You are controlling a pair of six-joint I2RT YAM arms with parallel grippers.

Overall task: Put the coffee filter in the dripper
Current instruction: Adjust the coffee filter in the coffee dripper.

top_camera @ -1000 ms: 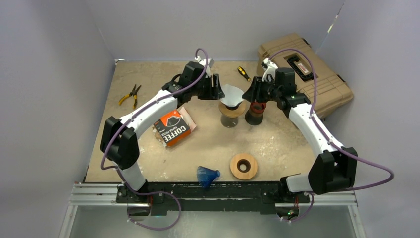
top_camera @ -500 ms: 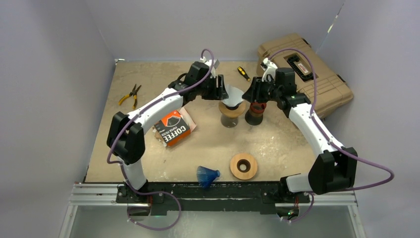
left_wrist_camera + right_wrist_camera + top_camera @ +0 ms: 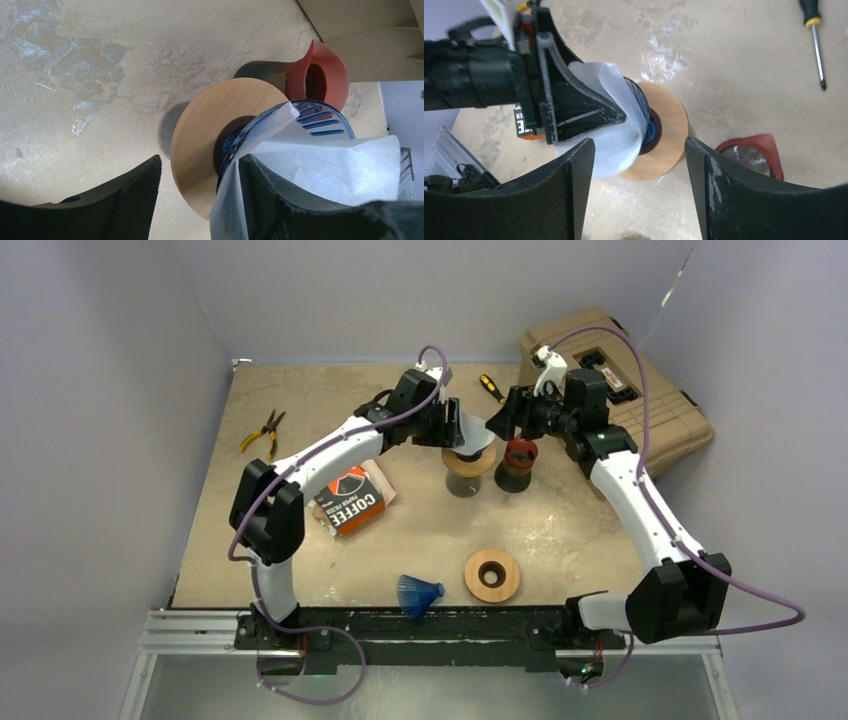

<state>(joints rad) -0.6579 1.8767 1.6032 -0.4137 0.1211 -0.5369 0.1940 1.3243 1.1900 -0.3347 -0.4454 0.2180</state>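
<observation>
Nearly done: the coffee filter [image 3: 325, 160] sits crooked in the dripper [image 3: 320, 120] at twelve o'clock and needs seating. Left gripper [image 3: 200, 165] and right gripper [image 3: 639, 141] stand open, gripping nothing.

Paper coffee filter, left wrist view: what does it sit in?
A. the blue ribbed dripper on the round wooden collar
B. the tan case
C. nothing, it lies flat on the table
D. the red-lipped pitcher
A: the paper filter rises out of the blue ribbed dripper, whose rim shows behind it, and the dripper sits in the round wooden collar.
</observation>
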